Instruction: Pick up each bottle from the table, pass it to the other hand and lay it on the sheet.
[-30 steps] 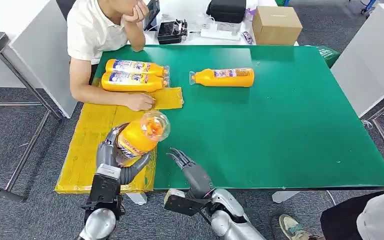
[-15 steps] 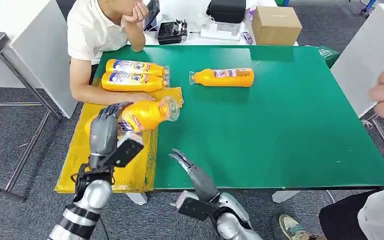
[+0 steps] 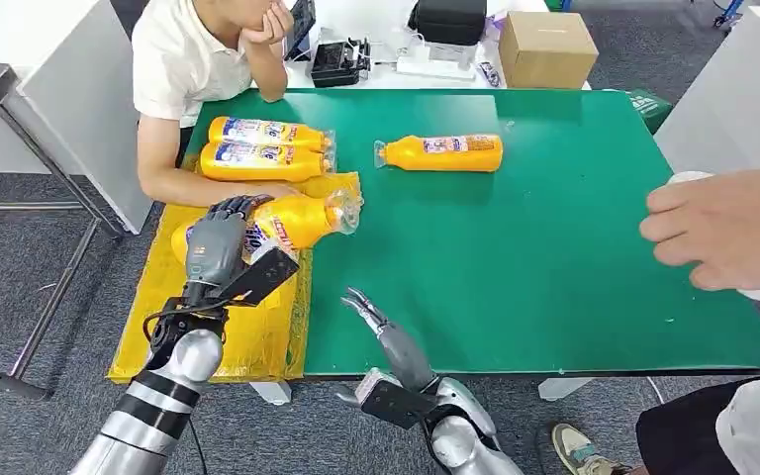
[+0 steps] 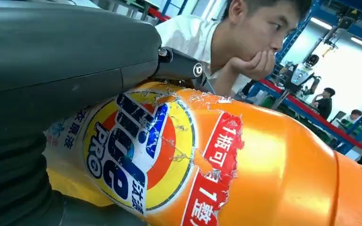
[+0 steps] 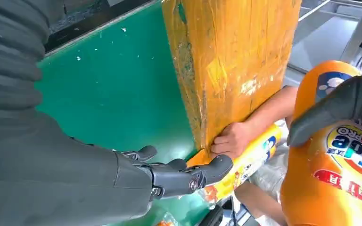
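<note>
Two bottles lie on my sheet already. My left hand clamps a third well above the sheet, about to be laid. My right hand hangs spread, holding nothing. One bottle waits on the worktop.

Bottle swung flat over the yellow sheet; a bystander's hand moves in.

The left hand has carried its orange bottle farther from the robot and turned it from tilted upright to lying sideways above the sheet. The right hand rose slightly. A person's hand came further in from the right.
</note>
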`<state>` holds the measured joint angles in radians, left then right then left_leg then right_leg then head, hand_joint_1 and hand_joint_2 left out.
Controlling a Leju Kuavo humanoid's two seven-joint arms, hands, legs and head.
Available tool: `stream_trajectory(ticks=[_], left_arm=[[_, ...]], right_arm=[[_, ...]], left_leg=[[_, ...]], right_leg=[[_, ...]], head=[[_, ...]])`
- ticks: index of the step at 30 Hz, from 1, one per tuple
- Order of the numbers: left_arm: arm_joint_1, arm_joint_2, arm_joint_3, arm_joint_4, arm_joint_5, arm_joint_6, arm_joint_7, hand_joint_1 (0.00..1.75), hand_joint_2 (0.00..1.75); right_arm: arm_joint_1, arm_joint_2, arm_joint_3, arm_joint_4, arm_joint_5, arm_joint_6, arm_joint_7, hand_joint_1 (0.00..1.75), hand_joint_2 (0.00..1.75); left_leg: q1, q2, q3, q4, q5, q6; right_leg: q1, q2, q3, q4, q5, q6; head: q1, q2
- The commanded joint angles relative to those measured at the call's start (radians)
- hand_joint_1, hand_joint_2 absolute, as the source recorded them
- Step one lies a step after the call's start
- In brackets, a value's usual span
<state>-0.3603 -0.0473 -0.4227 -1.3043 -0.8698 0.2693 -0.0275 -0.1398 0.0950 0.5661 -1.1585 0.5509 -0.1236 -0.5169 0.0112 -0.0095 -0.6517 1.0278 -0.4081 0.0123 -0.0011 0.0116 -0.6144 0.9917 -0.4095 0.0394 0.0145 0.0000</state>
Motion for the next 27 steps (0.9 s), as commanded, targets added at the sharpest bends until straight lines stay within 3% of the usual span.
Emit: stream_trajectory(ticks=[1,3,7,13,14,27], left_arm=[[-0.056,0.027,-0.022,0.078,-0.009,-0.010,0.003,1.75,1.75],[-0.124,0.026,-0.056,0.199,-0.098,-0.058,0.061,1.75,1.75],[-0.298,-0.076,-0.061,0.620,-0.165,-0.098,0.081,1.75,1.75],[-0.360,-0.125,0.022,0.863,-0.088,-0.104,0.071,1.75,1.75],[-0.391,-0.120,0.033,0.940,-0.101,-0.125,0.182,1.75,1.75],[-0.416,-0.110,0.079,0.992,-0.097,-0.148,0.151,1.75,1.75]], right_arm=[[-0.017,-0.004,-0.017,0.021,-0.001,0.008,-0.001,0.00,1.75],[-0.034,0.002,0.000,0.036,0.003,0.029,-0.015,0.00,1.75],[-0.093,0.029,0.056,0.091,0.012,0.064,-0.031,0.00,1.75],[-0.122,0.047,0.098,0.134,-0.005,0.087,-0.029,0.00,1.75],[-0.130,0.056,0.113,0.154,-0.019,0.094,-0.039,0.00,1.75],[-0.141,0.060,0.147,0.187,-0.059,0.076,-0.045,0.00,1.75]], left_leg=[[-0.001,0.000,0.004,-0.001,-0.001,0.000],[-0.001,0.001,0.007,-0.001,-0.002,0.000],[0.000,-0.004,0.005,-0.001,0.000,0.000],[0.000,0.000,0.005,-0.001,0.000,0.000],[-0.001,0.001,0.006,-0.002,0.000,0.000],[-0.001,0.004,0.007,-0.002,0.000,0.000]], right_leg=[[0.000,-0.001,0.004,0.000,-0.001,-0.001],[0.000,-0.002,0.007,0.000,-0.002,-0.001],[0.000,-0.006,0.006,0.000,-0.002,-0.001],[0.000,-0.001,0.005,-0.001,0.000,0.000],[0.000,-0.001,0.006,-0.001,0.000,0.000],[0.000,0.001,0.007,-0.001,0.001,0.000]], head=[[0.000,0.000],[0.000,0.000],[0.000,0.000],[0.000,0.000],[0.000,0.000],[0.000,0.000]])
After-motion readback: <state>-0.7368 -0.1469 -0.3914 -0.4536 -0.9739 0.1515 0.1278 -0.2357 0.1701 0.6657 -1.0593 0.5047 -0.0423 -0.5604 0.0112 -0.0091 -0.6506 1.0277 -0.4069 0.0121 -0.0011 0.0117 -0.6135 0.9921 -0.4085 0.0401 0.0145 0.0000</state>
